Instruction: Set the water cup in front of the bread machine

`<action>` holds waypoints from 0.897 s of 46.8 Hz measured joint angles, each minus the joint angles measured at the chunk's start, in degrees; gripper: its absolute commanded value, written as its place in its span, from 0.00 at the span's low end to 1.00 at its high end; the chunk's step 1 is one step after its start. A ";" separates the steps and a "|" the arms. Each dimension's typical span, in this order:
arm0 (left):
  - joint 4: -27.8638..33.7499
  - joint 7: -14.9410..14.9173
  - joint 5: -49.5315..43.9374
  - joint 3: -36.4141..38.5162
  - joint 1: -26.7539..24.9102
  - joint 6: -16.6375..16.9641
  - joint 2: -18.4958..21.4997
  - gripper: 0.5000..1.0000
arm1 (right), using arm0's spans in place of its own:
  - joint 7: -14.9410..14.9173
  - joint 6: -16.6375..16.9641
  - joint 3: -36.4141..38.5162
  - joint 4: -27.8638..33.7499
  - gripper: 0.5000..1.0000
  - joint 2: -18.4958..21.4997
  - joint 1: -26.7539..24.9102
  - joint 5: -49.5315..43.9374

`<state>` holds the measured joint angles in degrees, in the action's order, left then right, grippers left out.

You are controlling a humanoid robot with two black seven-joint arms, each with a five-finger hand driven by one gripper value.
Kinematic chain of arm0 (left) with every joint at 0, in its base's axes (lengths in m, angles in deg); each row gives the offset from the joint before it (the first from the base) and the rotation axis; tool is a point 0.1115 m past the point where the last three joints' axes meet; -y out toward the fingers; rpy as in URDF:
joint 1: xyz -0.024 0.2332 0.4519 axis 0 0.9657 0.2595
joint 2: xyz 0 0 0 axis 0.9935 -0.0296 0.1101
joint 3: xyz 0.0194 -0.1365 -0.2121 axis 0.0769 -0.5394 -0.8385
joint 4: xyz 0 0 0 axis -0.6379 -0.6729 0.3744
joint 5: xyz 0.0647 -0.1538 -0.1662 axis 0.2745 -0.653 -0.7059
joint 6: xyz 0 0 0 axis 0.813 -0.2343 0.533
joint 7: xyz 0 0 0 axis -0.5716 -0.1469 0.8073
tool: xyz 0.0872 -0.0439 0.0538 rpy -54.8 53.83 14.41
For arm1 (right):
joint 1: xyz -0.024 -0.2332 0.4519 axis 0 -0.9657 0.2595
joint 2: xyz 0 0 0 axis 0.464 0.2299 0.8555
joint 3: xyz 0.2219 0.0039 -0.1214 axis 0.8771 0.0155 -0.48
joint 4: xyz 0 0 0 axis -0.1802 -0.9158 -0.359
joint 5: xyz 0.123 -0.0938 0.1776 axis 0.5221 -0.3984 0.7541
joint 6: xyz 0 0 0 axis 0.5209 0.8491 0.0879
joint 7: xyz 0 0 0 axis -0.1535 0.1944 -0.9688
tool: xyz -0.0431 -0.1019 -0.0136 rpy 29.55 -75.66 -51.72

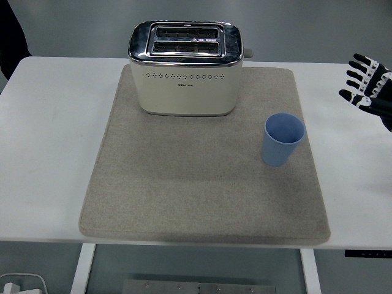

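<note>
- Head view: blue water cup (283,139) standing upright on the right side of the grey mat (184,196), off to the right of the cream toaster (184,68) and a little nearer the desk's front edge.
- Toaster at the back of the mat, with bare mat in front of it, where the cup should go.
- Right hand (366,82) up at the right edge over the white desk (49,141), well apart from the cup, fingers (355,68) spread apart and holding nothing.
- Left hand not in the picture.
- Job not started, going by how things lie.
- To do it well: bring the hand down beside the cup, wrap the fingers round the middle, not the thin rim.
- Keep the cup straight up, then carry it left and set it down in front of the toaster without bumping it.
</note>
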<state>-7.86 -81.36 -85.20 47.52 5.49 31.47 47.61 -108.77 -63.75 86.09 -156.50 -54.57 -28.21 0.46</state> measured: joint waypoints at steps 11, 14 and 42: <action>0.00 0.00 0.00 -0.02 -0.01 0.00 0.00 1.00 | -3.31 0.06 -0.01 -1.40 0.86 -1.68 -5.78 -6.93; 0.00 0.00 0.00 -0.02 0.00 0.00 0.00 1.00 | -4.25 0.06 -0.01 -1.50 0.86 -1.69 -7.45 -8.53; -0.02 0.00 0.00 0.00 0.00 0.00 0.00 1.00 | -7.46 -1.30 -0.02 -1.78 0.86 3.28 -12.67 -20.88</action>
<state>-7.88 -81.37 -85.19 47.52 5.50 31.47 47.61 -116.23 -65.06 86.08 -158.28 -51.30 -40.88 -20.42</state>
